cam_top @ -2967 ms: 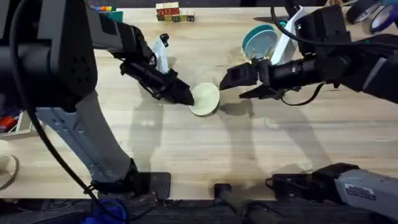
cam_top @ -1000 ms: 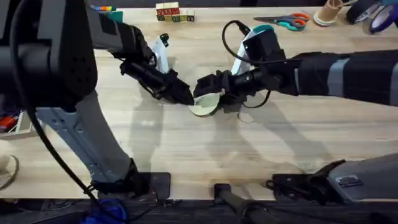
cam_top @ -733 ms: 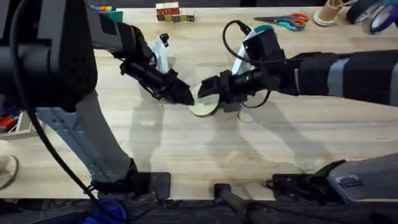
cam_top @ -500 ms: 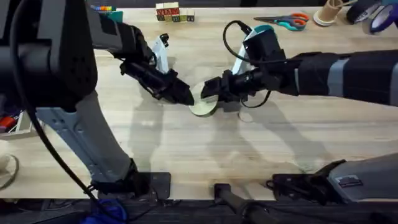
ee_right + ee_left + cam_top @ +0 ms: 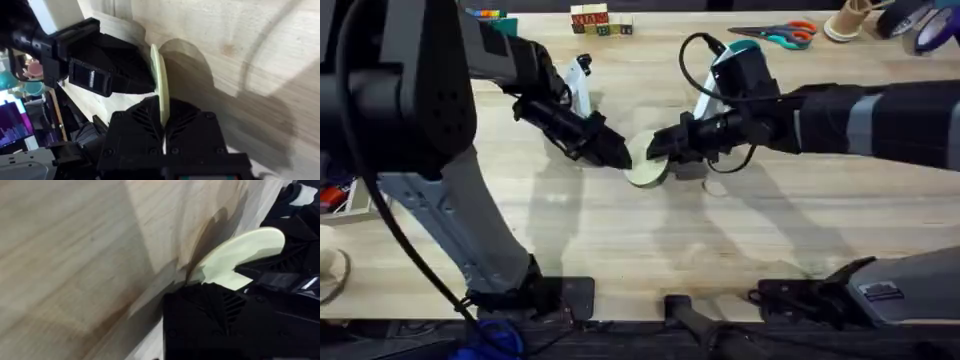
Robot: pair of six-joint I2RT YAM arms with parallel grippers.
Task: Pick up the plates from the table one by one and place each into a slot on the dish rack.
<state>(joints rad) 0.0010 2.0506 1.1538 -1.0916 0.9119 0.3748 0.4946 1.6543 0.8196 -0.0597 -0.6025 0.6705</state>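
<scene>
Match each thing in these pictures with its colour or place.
Things:
1. plate
2. left tool
3. right tool
4. scissors

Descriptions:
A. meets the plate from its right in the overhead view
B. lies at the far side, with orange in its handles
C. pale cream, held at its rim
D. meets the plate from its left in the overhead view

Pairs: 1-C, 2-D, 3-A, 4-B

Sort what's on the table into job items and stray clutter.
Job items: cream plate, held between the left gripper and the right gripper; table.

Clutter: scissors, toy blocks, tape rolls along the far edge.
</scene>
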